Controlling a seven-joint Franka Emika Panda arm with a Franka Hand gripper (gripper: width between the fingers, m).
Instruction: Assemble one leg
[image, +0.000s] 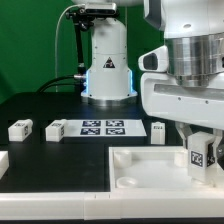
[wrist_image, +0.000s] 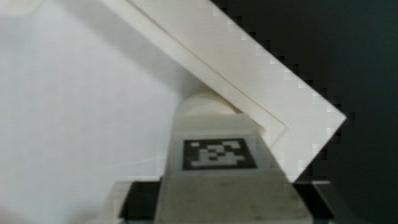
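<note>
My gripper (image: 200, 160) is at the exterior view's right, shut on a leg (image: 199, 153), a small white block with a marker tag. It holds the leg upright over the right corner of the large white square piece (image: 150, 172). In the wrist view the leg (wrist_image: 217, 150) stands between my dark fingers (wrist_image: 148, 200), its tip at the corner of the square piece (wrist_image: 89, 100). Other legs lie on the black table: one at the left (image: 20, 129), one beside it (image: 56, 128), one right of the marker board (image: 158, 129).
The marker board (image: 103, 126) lies flat at the table's middle. The robot's white base (image: 108, 65) stands behind it. A white part (image: 3, 160) pokes in at the exterior view's left edge.
</note>
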